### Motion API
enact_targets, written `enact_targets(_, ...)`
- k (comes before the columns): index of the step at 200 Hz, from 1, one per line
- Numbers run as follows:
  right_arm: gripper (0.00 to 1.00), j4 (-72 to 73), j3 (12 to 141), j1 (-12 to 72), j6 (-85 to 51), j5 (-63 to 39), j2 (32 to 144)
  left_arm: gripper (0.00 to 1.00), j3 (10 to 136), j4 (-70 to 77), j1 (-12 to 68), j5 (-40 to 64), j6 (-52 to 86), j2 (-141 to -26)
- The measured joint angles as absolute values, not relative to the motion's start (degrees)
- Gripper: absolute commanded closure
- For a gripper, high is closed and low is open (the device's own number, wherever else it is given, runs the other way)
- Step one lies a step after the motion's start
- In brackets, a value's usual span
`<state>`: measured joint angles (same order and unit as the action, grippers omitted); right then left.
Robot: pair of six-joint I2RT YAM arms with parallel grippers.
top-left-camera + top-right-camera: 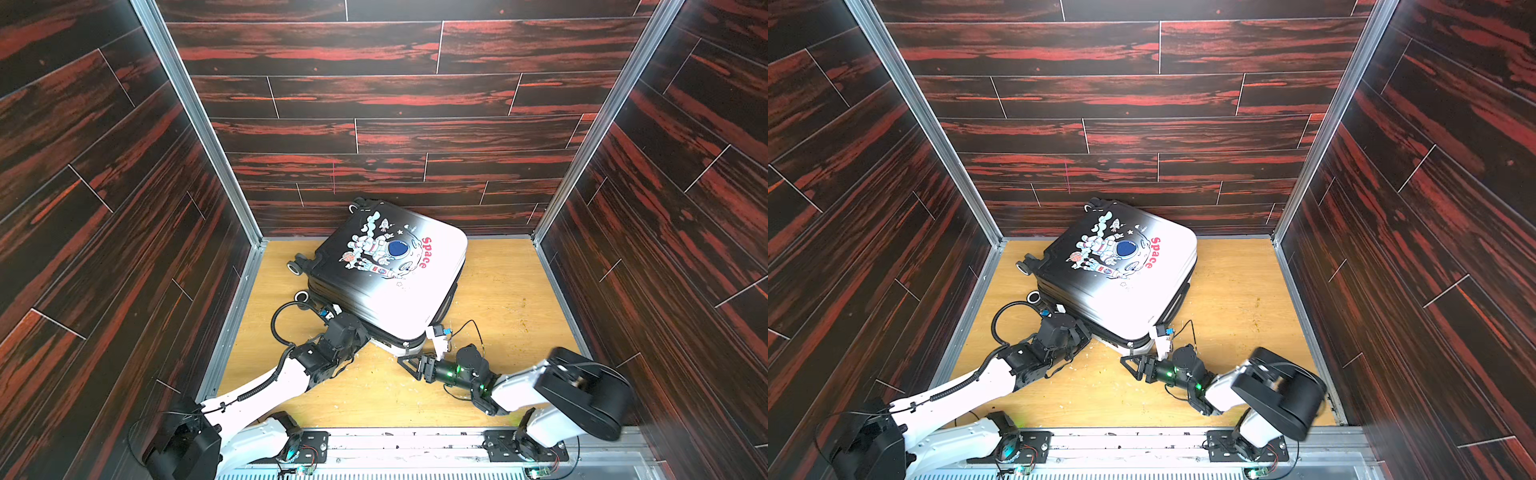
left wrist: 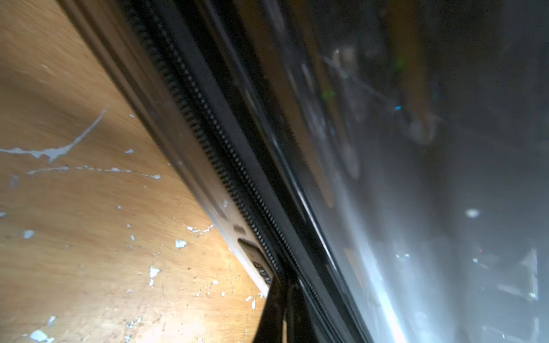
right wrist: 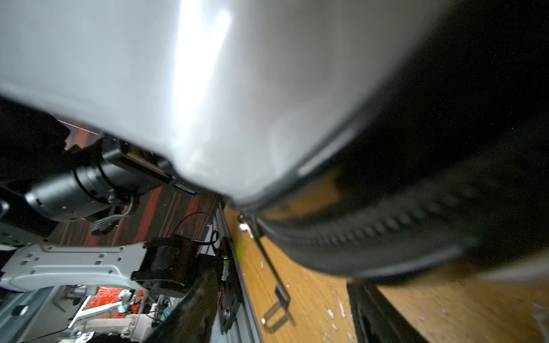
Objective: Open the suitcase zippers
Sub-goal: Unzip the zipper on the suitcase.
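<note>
The suitcase (image 1: 386, 270) is being seen flat on the table (image 1: 498, 291), halves together, so the zippers (image 2: 225, 154) are being judged barely started. The left gripper (image 2: 280, 314) is being pressed closed at the track. The right gripper (image 1: 409, 365) is being held with jaws apart, a pull tab (image 3: 276, 308) dangling free between them.

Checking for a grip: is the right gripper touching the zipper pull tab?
Apart. The right wrist view shows the pull tab hanging free between the right gripper's open fingers, with bare table behind it.

Suitcase (image 1: 390, 270) blocking the middle and back, panelled walls (image 1: 374, 137) close on three sides, bare floor (image 1: 511, 291) free to its right.
</note>
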<state>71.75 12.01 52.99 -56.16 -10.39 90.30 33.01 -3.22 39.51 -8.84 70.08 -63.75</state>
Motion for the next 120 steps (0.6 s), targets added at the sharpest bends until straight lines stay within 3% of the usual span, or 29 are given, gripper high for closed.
enact_targets(56,0.59,80.82,12.08,50.98,-60.55,-11.70,95.22,1.00,33.01,-2.07,39.72,-9.26,70.57,-64.53)
enact_targets(105,1.00,83.33,12.71,50.02,-62.11,-14.35,96.12,1.00,32.99,-1.85,39.79,-9.47,70.94,-64.64)
enact_targets(120,1.00,83.96,13.10,49.76,-62.39,-14.68,96.49,1.00,32.99,-1.72,39.79,-9.52,70.94,-64.71)
